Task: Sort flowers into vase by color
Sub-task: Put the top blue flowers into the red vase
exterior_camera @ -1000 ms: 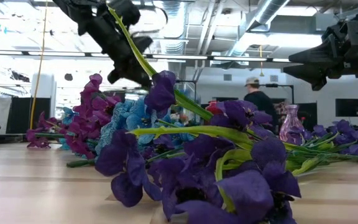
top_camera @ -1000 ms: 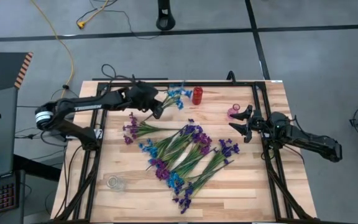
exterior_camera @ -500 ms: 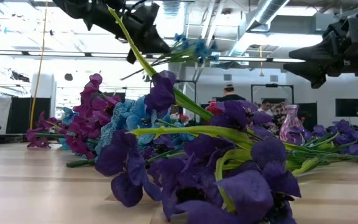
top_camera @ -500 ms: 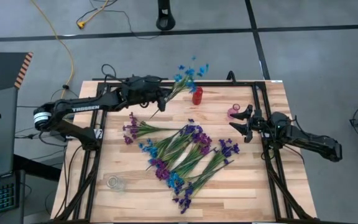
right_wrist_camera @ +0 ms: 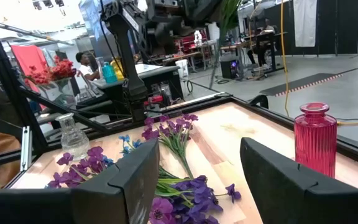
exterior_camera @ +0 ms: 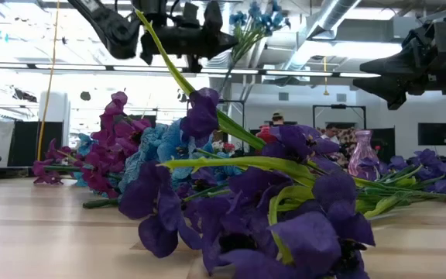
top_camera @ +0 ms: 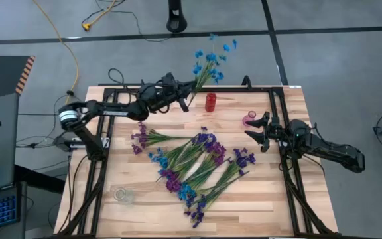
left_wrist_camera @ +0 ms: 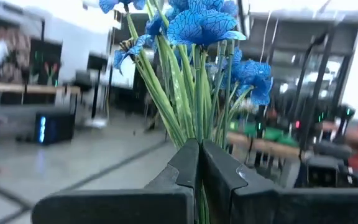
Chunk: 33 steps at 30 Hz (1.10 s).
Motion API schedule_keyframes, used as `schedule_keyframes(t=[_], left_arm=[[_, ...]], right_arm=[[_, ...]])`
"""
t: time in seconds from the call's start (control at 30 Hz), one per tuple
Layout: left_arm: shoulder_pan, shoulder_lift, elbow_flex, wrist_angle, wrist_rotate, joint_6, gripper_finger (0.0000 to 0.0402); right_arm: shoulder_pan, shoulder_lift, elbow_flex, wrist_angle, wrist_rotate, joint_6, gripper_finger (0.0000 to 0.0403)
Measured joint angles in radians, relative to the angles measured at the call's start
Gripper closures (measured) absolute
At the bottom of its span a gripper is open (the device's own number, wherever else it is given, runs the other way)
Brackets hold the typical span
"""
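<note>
My left gripper hangs over the table's far edge, shut on a bunch of blue flowers that it holds up in the air. The other flowers, blue, magenta and violet, lie flat in a loose heap on the middle of the table. A red vase stands just right of the left gripper, and a pink vase stands farther right. My right gripper waits open at the table's right side, beside the pink vase. My left gripper pinches the bunch's green stems between its two shut fingers, low on the stems. The fingers come from the table's left, slanting a little upward. The bunch is lifted clear and tilts up, its blossoms high above and beyond the far edge.
A clear glass vase stands at the near left corner. A black metal frame runs around the tabletop. People and equipment show in the room beyond the far edge.
My left gripper has moved toward the red vase and tipped from pointing down to slightly above level. The blue bunch has swung with it, from low over the table to high in the air, blossoms now out past the far edge.
</note>
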Motion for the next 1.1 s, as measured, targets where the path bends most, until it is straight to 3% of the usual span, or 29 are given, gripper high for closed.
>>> schedule_keyframes(t=[0.2,0.73,1.1], left_arm=[[0.026,0.131,0.057,0.171,0.035,-0.005,0.0401],[0.044,0.461,0.485,0.168,0.126,0.062,0.0401],[0.082,0.532,0.533,0.162,0.124,0.056,0.0401]], right_arm=[[0.000,0.000,0.000,0.000,0.001,-0.007,0.0150],[0.000,0.000,0.000,-0.003,0.001,-0.007,0.0150],[0.000,0.000,0.000,-0.005,0.002,-0.010,0.0150]])
